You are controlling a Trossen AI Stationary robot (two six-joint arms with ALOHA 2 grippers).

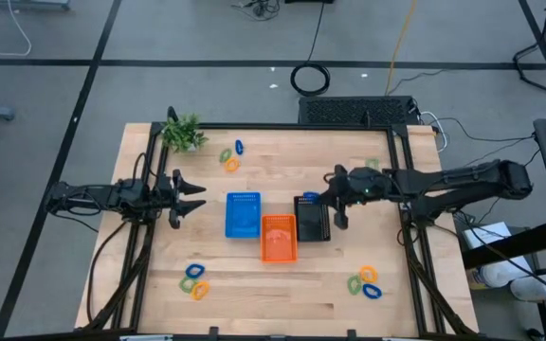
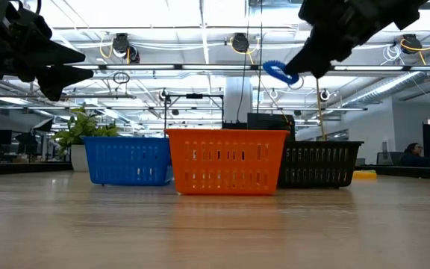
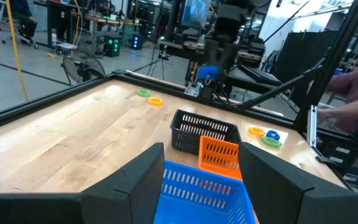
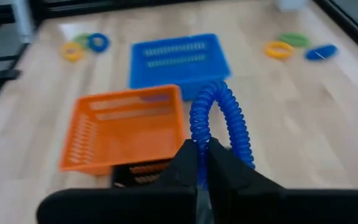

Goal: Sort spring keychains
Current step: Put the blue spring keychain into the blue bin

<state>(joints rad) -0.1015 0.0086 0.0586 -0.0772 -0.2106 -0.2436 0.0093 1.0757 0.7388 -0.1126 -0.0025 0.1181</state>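
Three small baskets stand together mid-table: blue (image 1: pixel 243 214), orange (image 1: pixel 278 237) and black (image 1: pixel 312 218). My right gripper (image 1: pixel 324 197) hangs above the black basket, shut on a blue spring keychain (image 4: pixel 219 121), which also shows in the low view (image 2: pixel 278 72). My left gripper (image 1: pixel 193 192) waits open, level, at the table's left, its fingers (image 3: pixel 135 180) bare. Other spring keychains lie flat on the table: an orange and a blue one at the far side (image 1: pixel 231 156), a green one far right (image 1: pixel 373 164), and groups near left (image 1: pixel 195 280) and near right (image 1: pixel 366 282). My right gripper pinches the blue coil loop by one of its two legs, between its two shut fingers. The fingers come from the table's right, slanting down. The loop sticks out beyond the fingertips, lifted clear above the baskets.
A green plant sprig (image 1: pixel 184 133) stands at the far left corner. Bare wood lies in front of the baskets and between them and my left gripper. A person sits beyond the table's right side (image 3: pixel 353 93).
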